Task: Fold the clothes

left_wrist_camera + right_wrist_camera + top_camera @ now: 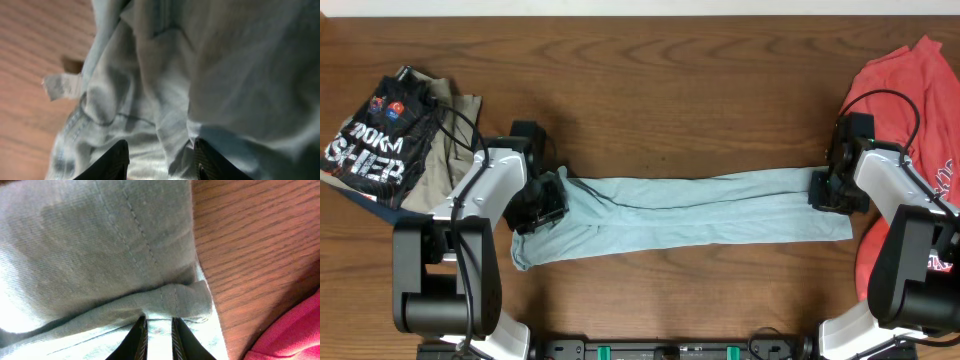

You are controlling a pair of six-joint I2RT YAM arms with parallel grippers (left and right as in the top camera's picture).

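— Where is the pale blue-grey T-shirt (700,210) found?

— It is stretched out as a long strip on the table (670,80).

— Is it held?

— At its right end, a fold lies at the right gripper's slightly parted fingers. At its left end, cloth is seen between the left gripper's (162,150) parted fingers (117,160), but a grasp cannot be told. A red T-shirt (905,90) is seen beyond its right end.

Red T-shirt (920,70) cut off at 3 o'clock edge, partly under right arm (910,250). Left wrist view blurry; fingers (112,162) cropped at 6 o'clock.
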